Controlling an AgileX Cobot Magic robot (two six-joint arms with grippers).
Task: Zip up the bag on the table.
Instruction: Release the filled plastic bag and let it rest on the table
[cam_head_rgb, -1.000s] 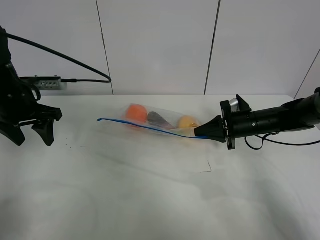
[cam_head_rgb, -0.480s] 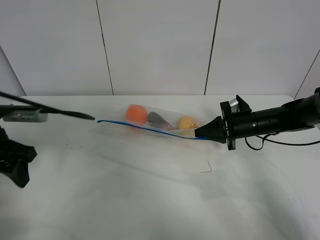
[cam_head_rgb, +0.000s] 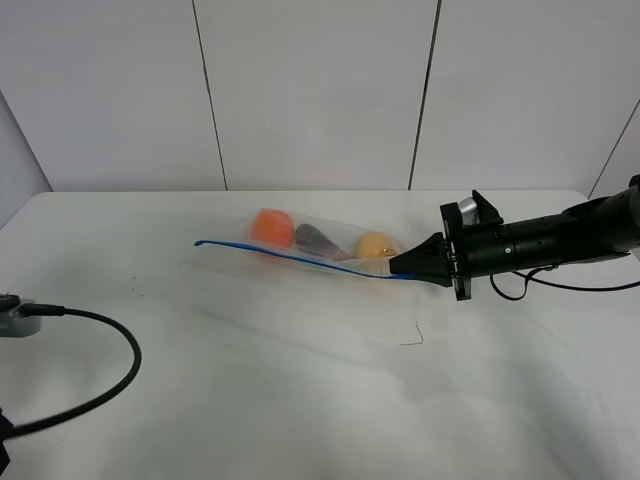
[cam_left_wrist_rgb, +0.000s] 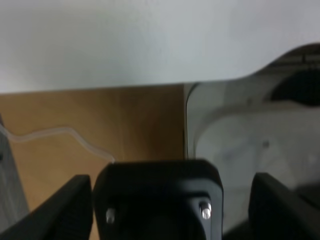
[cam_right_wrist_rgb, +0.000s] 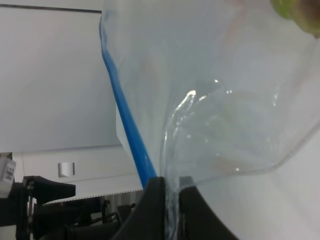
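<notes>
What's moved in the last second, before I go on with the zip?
The left gripper, jaws open and empty, backed off the left side of the table and sank out of the high view; only its cable shows there now. Unchanged: the right gripper, shut on the zipper end of the bag, and the bag itself.

right hand pinching clear bag at its edge, blue zipper strip alongside, white table behind
</notes>
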